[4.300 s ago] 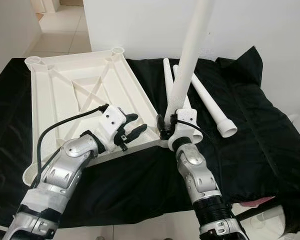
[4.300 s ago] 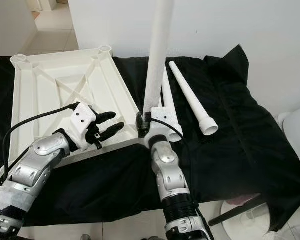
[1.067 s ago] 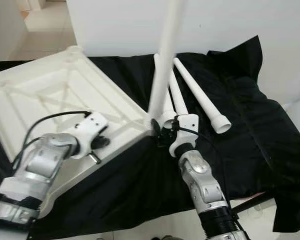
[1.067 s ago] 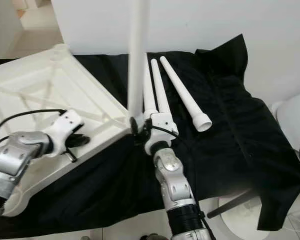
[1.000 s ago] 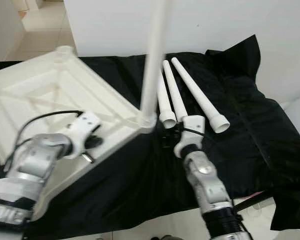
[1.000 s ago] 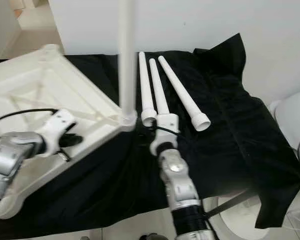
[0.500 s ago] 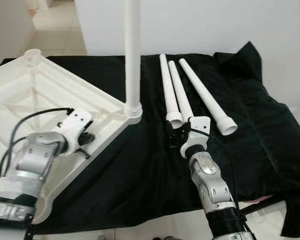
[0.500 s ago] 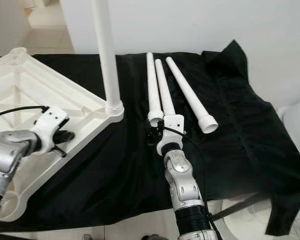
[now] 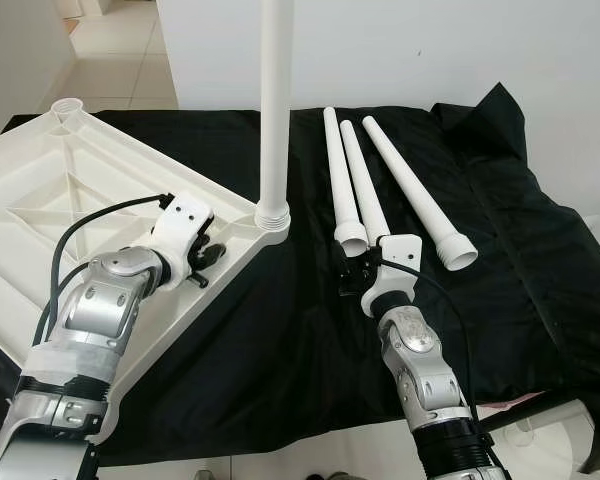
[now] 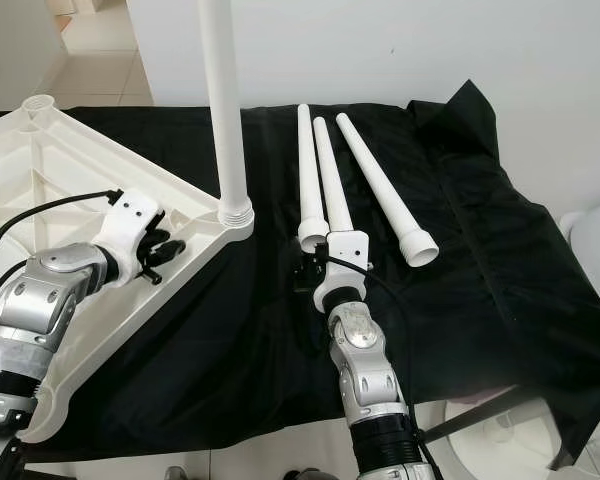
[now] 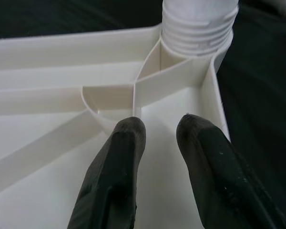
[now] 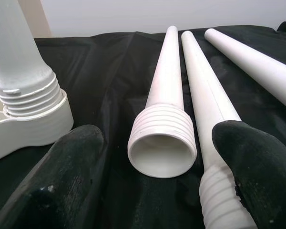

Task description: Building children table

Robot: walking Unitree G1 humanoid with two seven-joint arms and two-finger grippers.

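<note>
Fitted leg: a long white plastic leg point(image 9: 276, 100) stands upright in the near corner socket of the upturned white plastic children's tabletop point(image 9: 55, 200), threads seated in the collar; earlier the right gripper was at its base, now it stands alone.
Right gripper: the right gripper point(image 9: 355, 272) has let go and come away to the loose legs; its fingers are spread wide on either side of the threaded mouth of the nearest loose white leg point(image 12: 166, 121), holding nothing.
Left gripper: the left gripper point(image 9: 208, 258) moves low over the ribbed underside of the tabletop just beside the fitted corner, fingers point(image 11: 121, 157) slightly apart and empty.
Loose legs: three tapered white legs lie side by side on the black cloth point(image 9: 500, 250) covering the table, the outermost leg point(image 9: 420, 195) a little apart from the other two.
Meaning: judged from this, one leg is done and three sockets remain.
Next: likely closing on the nearest leg's threaded end and carrying it to a free corner, such as the far socket point(image 9: 68, 105).
</note>
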